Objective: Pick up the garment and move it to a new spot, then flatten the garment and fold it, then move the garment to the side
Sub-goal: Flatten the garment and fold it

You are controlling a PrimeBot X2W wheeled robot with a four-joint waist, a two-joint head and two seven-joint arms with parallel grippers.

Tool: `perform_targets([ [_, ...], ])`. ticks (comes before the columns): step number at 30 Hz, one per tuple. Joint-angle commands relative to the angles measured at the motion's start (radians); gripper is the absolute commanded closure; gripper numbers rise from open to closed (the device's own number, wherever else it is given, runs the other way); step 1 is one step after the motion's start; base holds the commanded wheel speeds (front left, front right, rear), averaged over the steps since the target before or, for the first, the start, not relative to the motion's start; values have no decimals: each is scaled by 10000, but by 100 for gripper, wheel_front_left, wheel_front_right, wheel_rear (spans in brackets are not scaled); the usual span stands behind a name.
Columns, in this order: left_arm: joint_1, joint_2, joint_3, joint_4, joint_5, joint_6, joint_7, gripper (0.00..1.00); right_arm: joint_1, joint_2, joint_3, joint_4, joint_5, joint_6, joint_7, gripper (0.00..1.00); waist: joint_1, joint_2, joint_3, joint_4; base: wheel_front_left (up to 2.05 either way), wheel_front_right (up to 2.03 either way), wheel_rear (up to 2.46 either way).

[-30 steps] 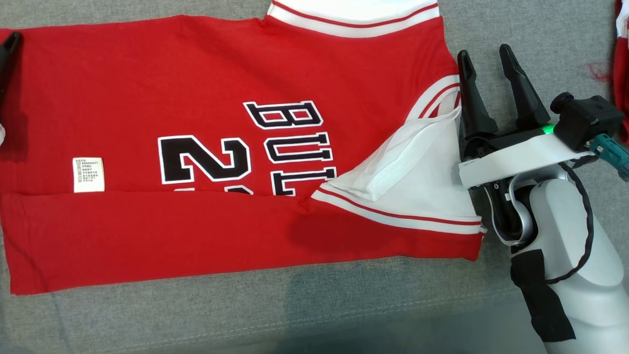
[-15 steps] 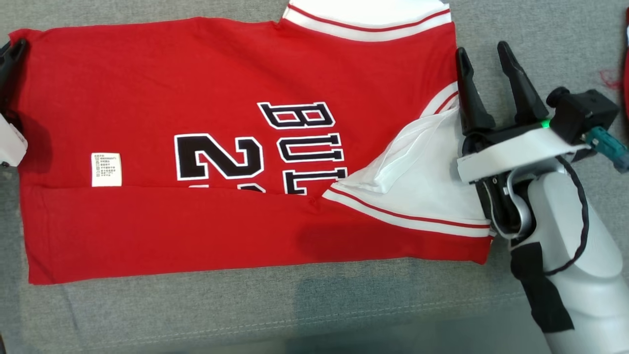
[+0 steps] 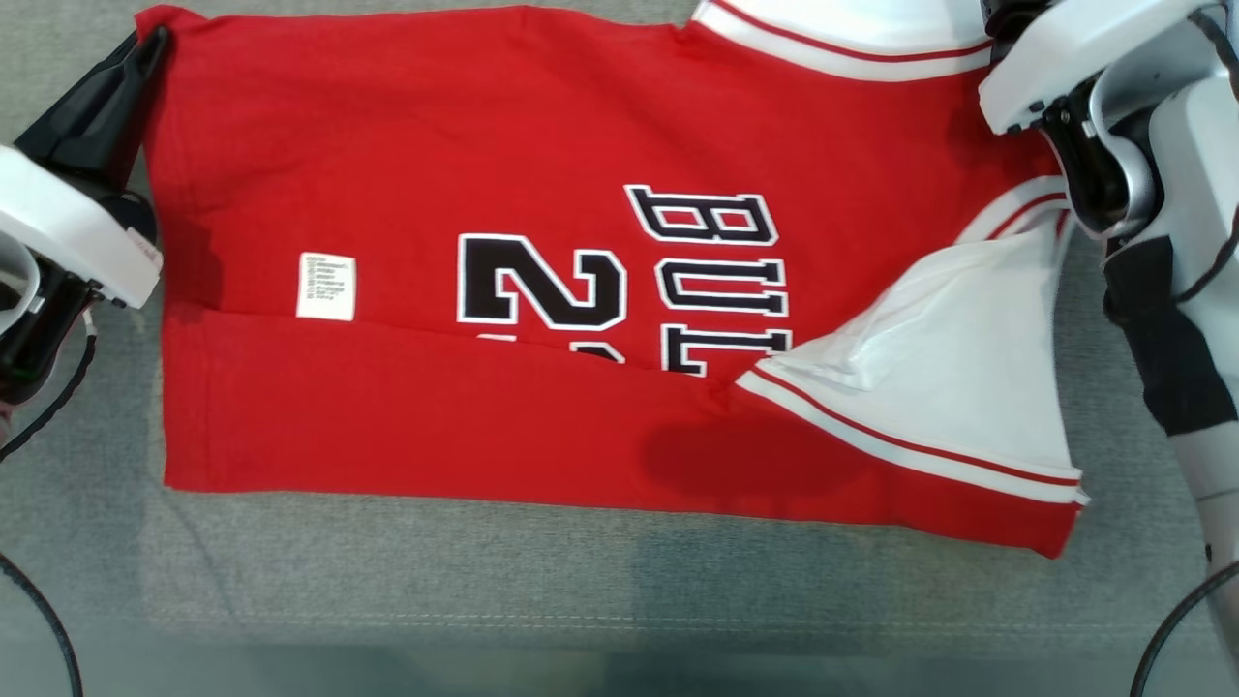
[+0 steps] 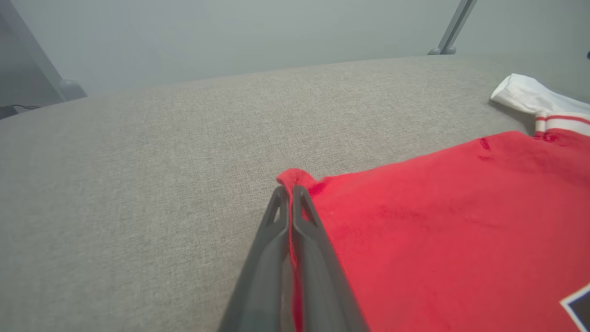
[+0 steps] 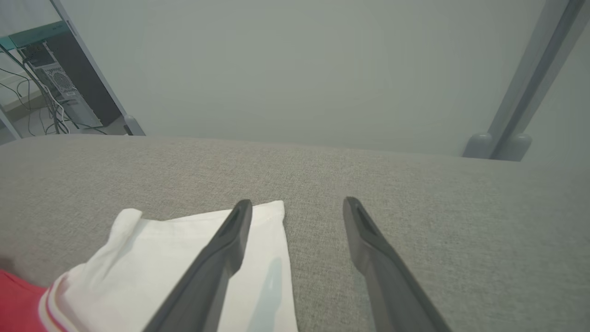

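Head view: left claw (image 3: 153, 46) closed tight on the far left corner of the red garment (image 3: 436, 136), spread flat on the grey bench (image 3: 387, 581) with its near strip already folded up over the print. New since a second ago: jaws then parted beside that corner, now pinched on it. Judged to mean one end secured for the next fold. Whole picture shifted as well, better put down to camera motion than to the cloth.

Left wrist view: both fingers (image 4: 269, 258) pressed together, red hem caught between them, corner bunched up just past the tips.

Right wrist view: right claw (image 5: 297, 205) wide open, holding nothing, one finger over the white sleeve (image 5: 138, 258), the other over bare bench. Earlier alongside the neckline, now up at the far right corner. No grip there yet. Likely needed before lifting both far corners toward the near edge.
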Motion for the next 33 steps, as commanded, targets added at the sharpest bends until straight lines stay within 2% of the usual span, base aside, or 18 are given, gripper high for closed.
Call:
perform_targets([
  [1, -491, 459, 309, -105, 54, 4, -123, 100, -236, 52, 280, 82, 99, 42, 271, 0, 0, 0, 109, 270, 0, 0, 0],
  [6, -705, 199, 41, -390, 65, 4, -212, 100, -1221, -3, 559, 1217, 318, 42, 1231, 0, 0, 0, 292, 655, 0, 0, 0],
  [12, -826, -33, 44, -595, 167, 4, -234, 100, -2013, -25, 733, 2143, 348, 42, 1632, 0, 0, 0, 519, 972, 0, 0, 0],
  [13, -801, -91, 117, -656, 256, 4, -236, 100, -2169, 8, 895, 2390, 376, 42, 1845, 4, 0, 0, 574, 1024, 0, 0, 0],
  [15, -786, -121, 158, -682, 289, 4, -236, 100, -2247, 17, 931, 2469, 414, 42, 1866, 6, 0, 0, 602, 1045, 0, 0, 0],
  [16, -742, -169, 202, -726, 369, 4, -237, 100, -2380, -1, 1048, 2664, 406, 42, 1974, 15, 0, 0, 640, 1080, 0, 0, 0],
  [18, -714, -221, 254, -746, 409, 4, -237, 100, -2500, 19, 1100, 2836, 443, 42, 2030, 22, 0, 0, 665, 1095, 0, 0, 0],
  [19, -709, -238, 264, -745, 436, 4, -237, 100, -2555, 30, 1130, 2939, 455, 42, 2094, 38, 0, 0, 674, 1098, 0, 0, 0],
  [21, -707, -276, 323, -752, 453, 4, -237, 100, -2667, 42, 1167, 3095, 462, 42, 2104, 65, 0, 0, 699, 1096, 0, 0, 0],
  [22, -705, -289, 354, -752, 466, 4, -238, 100, -2708, 55, 1185, 3146, 462, 42, 2049, 94, 0, 0, 709, 1090, 0, 0, 0],
  [23, -702, -297, 382, -751, 479, 4, -238, 100, -2734, 88, 1182, 3185, 511, 42, 1991, 100, 0, 0, 718, 1078, 0, 0, 0],
  [33, -428, -277, 745, -629, 410, 4, -238, 100, -2649, 169, 1348, 2980, 1043, 42, 1041, 100, 0, 0, 482, 791, 0, 0, 0],
])
